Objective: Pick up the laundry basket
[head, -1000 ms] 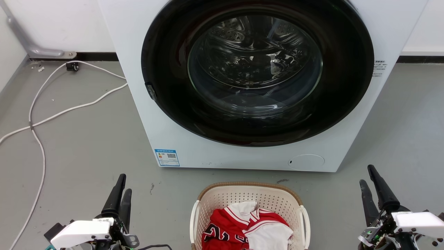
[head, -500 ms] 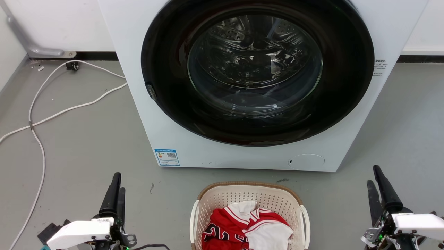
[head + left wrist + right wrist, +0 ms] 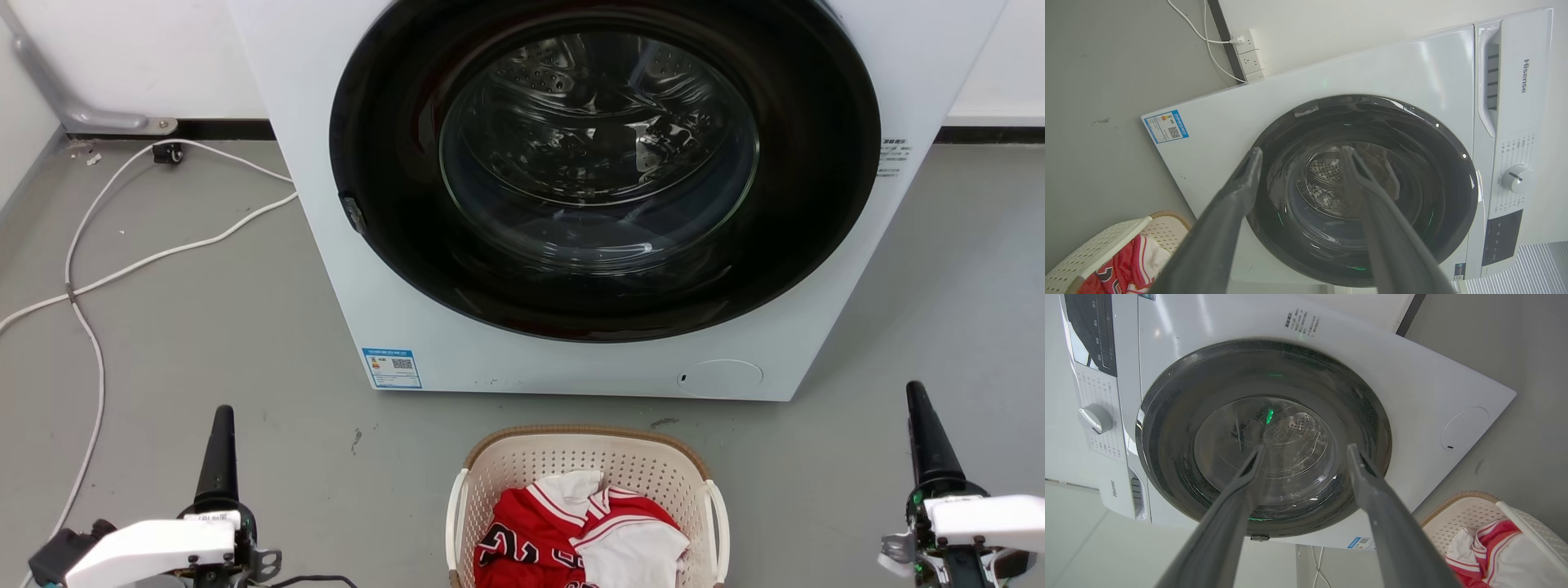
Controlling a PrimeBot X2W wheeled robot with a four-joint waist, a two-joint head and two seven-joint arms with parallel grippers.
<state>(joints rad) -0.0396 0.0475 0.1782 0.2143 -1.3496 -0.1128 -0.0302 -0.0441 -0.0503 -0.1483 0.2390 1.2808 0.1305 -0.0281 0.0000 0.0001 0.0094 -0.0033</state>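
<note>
The laundry basket (image 3: pixel 522 467), cream perforated plastic with a brown rim and white side handles, stands on the grey floor at the bottom centre of the head view. A red and white jersey (image 3: pixel 571 531) lies in it. My left gripper (image 3: pixel 222 441) hangs well to the basket's left and my right gripper (image 3: pixel 921 416) well to its right, neither touching it. Both stand edge-on there. In the left wrist view my left gripper (image 3: pixel 1301 152) is open and empty, with the basket (image 3: pixel 1098 249) at lower left. In the right wrist view my right gripper (image 3: pixel 1306 448) is open and empty, the basket (image 3: pixel 1466 514) at lower right.
A white front-loading washing machine (image 3: pixel 392 245) with its dark round door shut stands just behind the basket. White cables (image 3: pixel 98 286) trail over the floor at the left towards the wall. A power strip (image 3: pixel 1249 55) sits by the wall beside the machine.
Both grippers have swung outward, away from the basket: the left one further left, the right one further right. Each has rolled edge-on. The basket has not moved.
</note>
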